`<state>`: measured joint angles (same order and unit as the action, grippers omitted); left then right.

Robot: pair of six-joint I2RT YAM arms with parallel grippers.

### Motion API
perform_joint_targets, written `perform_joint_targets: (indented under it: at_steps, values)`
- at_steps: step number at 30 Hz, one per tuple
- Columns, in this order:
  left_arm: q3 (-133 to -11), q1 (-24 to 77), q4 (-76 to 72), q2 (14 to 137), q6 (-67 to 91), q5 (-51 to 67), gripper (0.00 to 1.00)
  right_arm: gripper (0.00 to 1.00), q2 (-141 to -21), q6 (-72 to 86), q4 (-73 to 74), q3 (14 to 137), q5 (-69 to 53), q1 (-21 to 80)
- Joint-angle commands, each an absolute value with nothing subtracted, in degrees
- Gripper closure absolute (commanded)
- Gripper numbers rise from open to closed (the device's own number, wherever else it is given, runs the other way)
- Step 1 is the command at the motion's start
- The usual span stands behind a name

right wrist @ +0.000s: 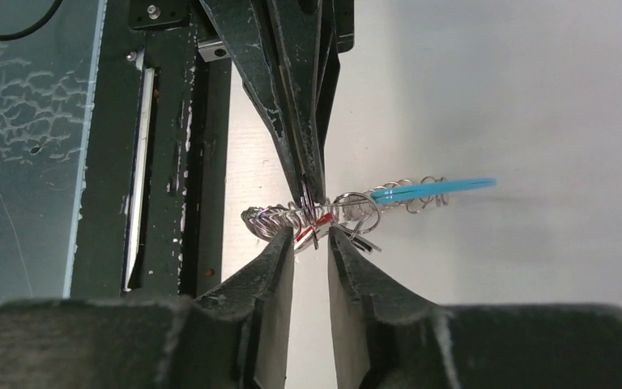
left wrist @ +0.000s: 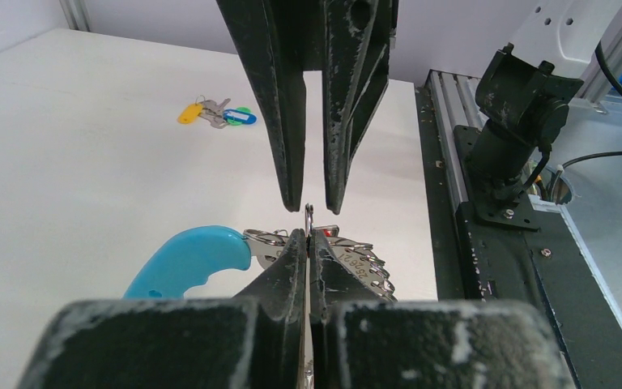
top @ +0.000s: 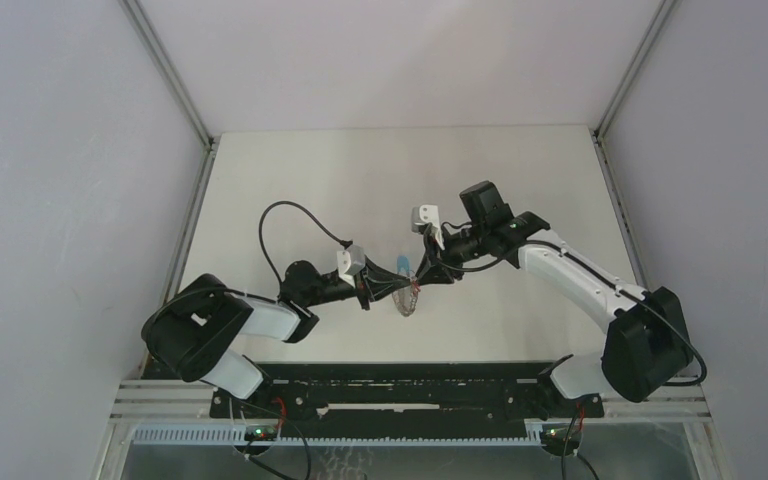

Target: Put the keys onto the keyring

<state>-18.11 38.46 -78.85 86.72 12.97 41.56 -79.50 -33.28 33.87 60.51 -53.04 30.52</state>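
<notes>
Left gripper (left wrist: 305, 237) pinches the keyring (left wrist: 358, 264); right gripper (right wrist: 312, 241), slightly parted, hovers beside it.

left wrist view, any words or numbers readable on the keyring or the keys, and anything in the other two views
No text can be read for certain in any view.
keyring, metal piece beside its blue plastic segment: a row of stamped marks, perhaps digits, too blurred to read.
blue-teal key head: a white label strip, too small to tell whether anything is written on it.
top and right wrist views: no text visible.
</notes>
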Motion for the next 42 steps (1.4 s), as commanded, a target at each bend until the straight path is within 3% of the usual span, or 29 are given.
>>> perform_joint_targets:
  at_steps: [1,7,31,42]
  values:
    - [-18.6,38.7,-83.7,85.4,13.8,41.3,1.00,0.81,-79.8,-32.9,31.6,60.0,-56.4,29.5]
    - [-18.7,38.8,-83.7,85.0,13.8,41.4,1.00,1.00,-81.1,-33.1,31.6,59.9,-57.3,29.0]
    - [-18.2,39.5,-83.8,84.3,12.7,40.7,1.00,1.00,-88.2,-29.0,34.9,65.5,-59.3,31.1]
    - [-17.8,39.6,-83.9,83.8,12.5,40.4,1.00,0.79,-74.7,-34.3,22.6,53.3,-57.6,28.8]
